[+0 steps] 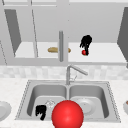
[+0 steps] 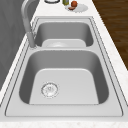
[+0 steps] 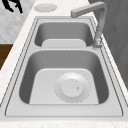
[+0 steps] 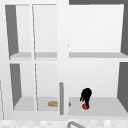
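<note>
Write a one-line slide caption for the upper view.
Right hand reaches down onto a small red ball on the bottom shelf of the open wall cabinet, with a bread loaf lying to its left.

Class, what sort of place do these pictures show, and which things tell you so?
A simulated kitchen, most likely: a double sink with a faucet, an open wall cabinet, and plates about.

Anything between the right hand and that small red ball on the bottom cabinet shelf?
Nothing visible. The right hand hangs fingers-down directly over the small red ball on the cabinet shelf, fingertips at it. The bread loaf lies well off to the left.
</note>
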You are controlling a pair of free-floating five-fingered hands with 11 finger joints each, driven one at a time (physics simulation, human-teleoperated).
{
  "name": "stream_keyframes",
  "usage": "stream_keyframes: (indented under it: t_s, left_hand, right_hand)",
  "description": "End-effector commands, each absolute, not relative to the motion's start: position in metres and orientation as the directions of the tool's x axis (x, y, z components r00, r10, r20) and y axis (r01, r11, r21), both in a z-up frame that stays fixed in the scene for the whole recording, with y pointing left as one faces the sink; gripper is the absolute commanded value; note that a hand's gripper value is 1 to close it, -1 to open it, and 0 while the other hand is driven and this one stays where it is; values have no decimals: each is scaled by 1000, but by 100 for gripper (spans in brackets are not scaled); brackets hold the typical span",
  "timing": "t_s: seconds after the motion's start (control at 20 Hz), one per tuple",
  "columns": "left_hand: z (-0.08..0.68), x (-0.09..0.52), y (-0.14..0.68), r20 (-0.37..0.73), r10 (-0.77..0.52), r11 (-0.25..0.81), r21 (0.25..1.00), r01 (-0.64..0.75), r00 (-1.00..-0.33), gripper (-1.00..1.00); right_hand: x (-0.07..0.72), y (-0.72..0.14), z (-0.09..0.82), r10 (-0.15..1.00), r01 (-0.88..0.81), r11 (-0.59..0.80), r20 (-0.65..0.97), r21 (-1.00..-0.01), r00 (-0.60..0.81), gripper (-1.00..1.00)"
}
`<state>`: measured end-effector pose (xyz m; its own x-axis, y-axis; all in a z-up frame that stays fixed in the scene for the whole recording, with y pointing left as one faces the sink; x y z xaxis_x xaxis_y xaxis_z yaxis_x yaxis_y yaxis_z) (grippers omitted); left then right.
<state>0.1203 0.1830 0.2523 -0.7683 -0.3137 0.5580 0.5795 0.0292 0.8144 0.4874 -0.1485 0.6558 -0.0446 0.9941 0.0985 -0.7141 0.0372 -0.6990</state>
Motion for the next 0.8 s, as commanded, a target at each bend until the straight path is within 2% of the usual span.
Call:
stream_keyframes:
  t_s: [0.0,0.45,0.75]
  left_hand:
    - [252,120,183,558,-314,29,814,580,-768,0]
    - [252,120,183,558,-314,29,814,580,-768,0]
    - [252,120,183,558,-314,29,814,580,-768,0]
  right_hand:
    - [498,-149,649,993,-783,-1,92,-623,-75,-100]
    - [535,-150,623,992,-871,-24,96,-491,-81,-100]
    - [538,-166,619,982,-896,-17,160,-444,-98,-100]
